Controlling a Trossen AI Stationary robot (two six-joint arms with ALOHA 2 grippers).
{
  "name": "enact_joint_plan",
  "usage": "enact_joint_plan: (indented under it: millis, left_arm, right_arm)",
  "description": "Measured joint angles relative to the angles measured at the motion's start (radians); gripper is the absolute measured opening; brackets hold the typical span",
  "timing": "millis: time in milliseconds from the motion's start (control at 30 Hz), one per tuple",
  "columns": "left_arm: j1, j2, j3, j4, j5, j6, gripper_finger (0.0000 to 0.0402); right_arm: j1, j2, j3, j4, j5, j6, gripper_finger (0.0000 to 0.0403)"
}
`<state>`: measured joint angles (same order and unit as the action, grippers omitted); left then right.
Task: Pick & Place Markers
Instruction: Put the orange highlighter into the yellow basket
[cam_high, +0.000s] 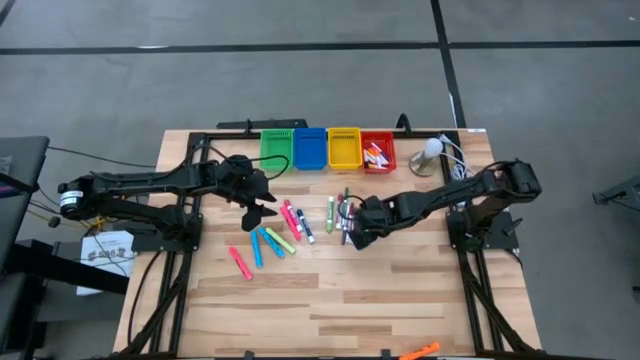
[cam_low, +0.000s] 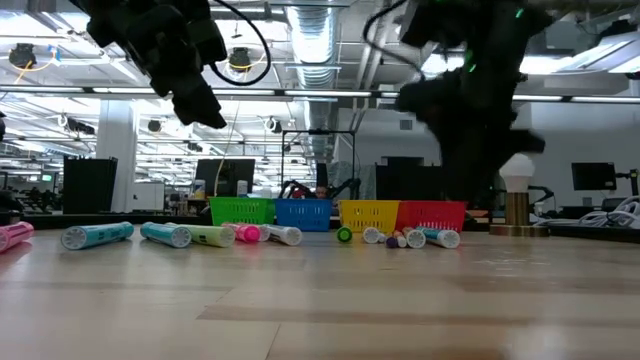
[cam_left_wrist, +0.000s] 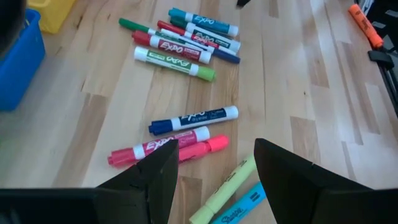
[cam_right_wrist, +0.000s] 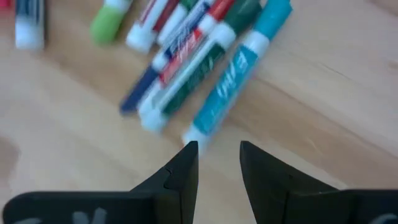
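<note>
Markers (cam_high: 268, 243) loose on tabletop (cam_high: 330, 300) in two clusters, left group pink/cyan/yellow, right group (cam_high: 342, 212) green/red/blue. Left gripper (cam_high: 256, 212) hangs above left group, fingers apart, empty. Right gripper (cam_right_wrist: 219, 163) just over right group, fingers slightly apart, nothing between. Beyond: green, blue, yellow bins, red bin (cam_high: 377, 152) holding markers

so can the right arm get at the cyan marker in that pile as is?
Probably yes. The right gripper hovers just short of the cyan marker with its fingers parted and empty; the marker lies on the pile's outer edge, nothing covering it.
</note>
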<state>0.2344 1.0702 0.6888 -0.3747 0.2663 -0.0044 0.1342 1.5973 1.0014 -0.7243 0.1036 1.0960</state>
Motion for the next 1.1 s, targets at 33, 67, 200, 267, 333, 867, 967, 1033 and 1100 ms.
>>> enact_joint_plan:
  millis: [33, 67, 200, 267, 333, 867, 967, 1033, 1100]
  left_arm:
    - [0.0, 0.0, 0.0, 0.0, 0.0, 0.0, 0.0208]
    - [0.0, 0.0, 0.0, 0.0, 0.0, 0.0, 0.0208]
    - [-0.008, 0.0, 0.0, 0.008, 0.0, 0.0, 0.0208]
    - [-0.021, 0.0, 0.0, 0.017, 0.0, 0.0, 0.0208]
    - [-0.035, 0.0, 0.0, 0.019, 0.0, 0.001, 0.0208]
    - [-0.262, 0.0, 0.001, 0.257, -0.053, -0.206, 0.0208]
    - [-0.311, 0.0, 0.001, 0.306, -0.123, -0.244, 0.0208]
    - [-0.339, 0.0, 0.001, 0.319, -0.172, -0.264, 0.0208]
    - [-0.362, 0.0, 0.001, 0.32, -0.219, -0.286, 0.0208]
  right_arm:
    - [0.014, -0.019, 0.014, -0.037, 0.0, -0.035, 0.0108]
    - [0.03, -0.038, 0.031, -0.06, 0.0, -0.078, 0.0108]
    - [0.131, -0.126, 0.08, -0.155, -0.043, -0.32, 0.0108]
    - [0.196, -0.171, 0.092, -0.178, -0.117, -0.406, 0.0108]
    - [0.265, -0.204, 0.092, -0.186, -0.198, -0.478, 0.0108]
    - [0.684, -0.094, 0.16, -0.102, -0.34, -0.37, 0.0095]
    - [0.732, -0.038, 0.21, -0.106, -0.34, -0.37, 0.0083]
    - [0.762, 0.002, 0.248, -0.105, -0.339, -0.372, 0.0077]
    - [0.785, 0.044, 0.281, -0.105, -0.34, -0.378, 0.0072]
